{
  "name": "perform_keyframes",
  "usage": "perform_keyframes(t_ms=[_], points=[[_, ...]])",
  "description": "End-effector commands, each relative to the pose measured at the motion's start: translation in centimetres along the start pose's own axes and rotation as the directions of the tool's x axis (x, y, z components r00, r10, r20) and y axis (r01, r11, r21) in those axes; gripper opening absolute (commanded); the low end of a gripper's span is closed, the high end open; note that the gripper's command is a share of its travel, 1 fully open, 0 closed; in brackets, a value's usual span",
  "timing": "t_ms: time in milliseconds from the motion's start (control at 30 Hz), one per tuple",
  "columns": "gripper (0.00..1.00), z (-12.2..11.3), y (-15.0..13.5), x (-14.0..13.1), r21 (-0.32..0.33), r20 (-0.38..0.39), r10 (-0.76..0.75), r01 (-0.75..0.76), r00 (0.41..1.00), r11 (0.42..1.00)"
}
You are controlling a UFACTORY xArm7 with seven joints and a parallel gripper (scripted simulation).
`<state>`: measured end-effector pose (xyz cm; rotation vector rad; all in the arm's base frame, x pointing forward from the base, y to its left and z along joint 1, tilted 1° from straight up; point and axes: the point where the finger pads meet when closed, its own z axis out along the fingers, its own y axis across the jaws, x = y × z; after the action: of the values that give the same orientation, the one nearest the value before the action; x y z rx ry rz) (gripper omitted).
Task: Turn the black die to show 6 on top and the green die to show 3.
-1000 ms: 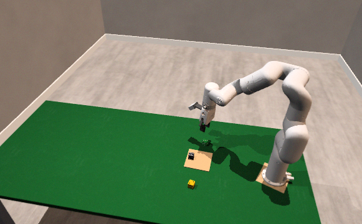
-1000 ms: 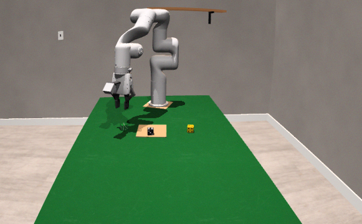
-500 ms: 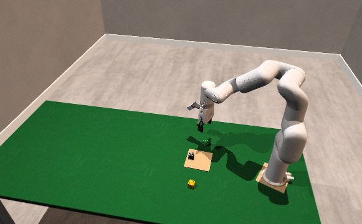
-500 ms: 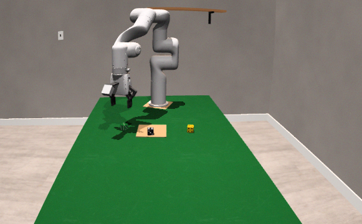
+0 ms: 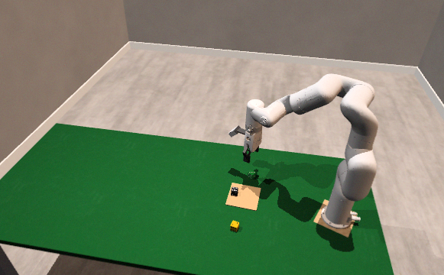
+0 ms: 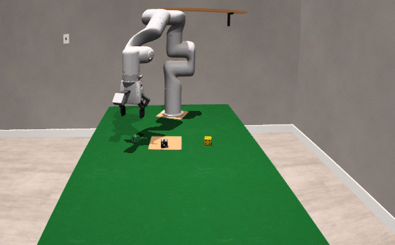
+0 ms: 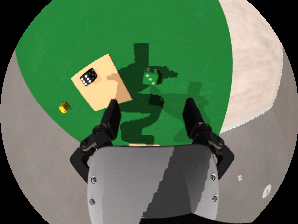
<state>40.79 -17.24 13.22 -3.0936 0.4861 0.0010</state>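
Observation:
The green die (image 5: 253, 174) lies on the green table top just beyond the tan mat (image 5: 243, 195), off the mat; it also shows in the exterior view (image 6: 135, 138) and in the wrist view (image 7: 150, 79). It lies flat. The black die (image 5: 234, 191) sits on the mat near the middle of its left edge, the front edge in the exterior view (image 6: 164, 143). The yellow die (image 5: 234, 225) lies on the table in front of the mat. My gripper (image 5: 247, 156) hangs open and empty well above the green die, fingers spread (image 7: 152, 121).
The arm's base (image 5: 336, 221) stands on a tan plate to the right of the mat. A wooden shelf (image 6: 204, 11) is on the back wall. The table's far edge runs well behind the green die.

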Motion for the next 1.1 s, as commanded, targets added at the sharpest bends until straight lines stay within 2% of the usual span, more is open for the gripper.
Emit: perform_keyframes(t_ms=[0,100,167,333,600,700,767,933,967,1067], points=[[1.00,-0.01,0.00,0.06,0.002,-0.004,-0.151,0.151,0.989,0.989],[1.00,0.03,-0.01,0.04,0.001,-0.004,-0.192,0.192,0.981,0.981],[1.00,0.12,-0.01,-0.01,0.001,-0.004,-0.286,0.286,0.958,0.958],[1.00,0.23,-0.02,-0.07,0.000,-0.005,-0.390,0.390,0.921,0.921],[1.00,0.47,-0.04,-0.20,-0.001,-0.004,-0.606,0.606,0.795,0.795],[1.00,0.48,-0.04,-0.21,-0.001,-0.004,-0.614,0.614,0.789,0.789],[1.00,0.59,-0.05,-0.27,-0.001,-0.004,-0.701,0.701,0.713,0.713],[1.00,0.69,-0.06,-0.33,-0.002,-0.004,-0.774,0.774,0.633,0.633],[1.00,0.74,-0.06,-0.36,-0.002,-0.004,-0.805,0.805,0.593,0.593],[1.00,0.82,-0.07,-0.40,-0.002,-0.004,-0.852,0.852,0.524,0.524]])
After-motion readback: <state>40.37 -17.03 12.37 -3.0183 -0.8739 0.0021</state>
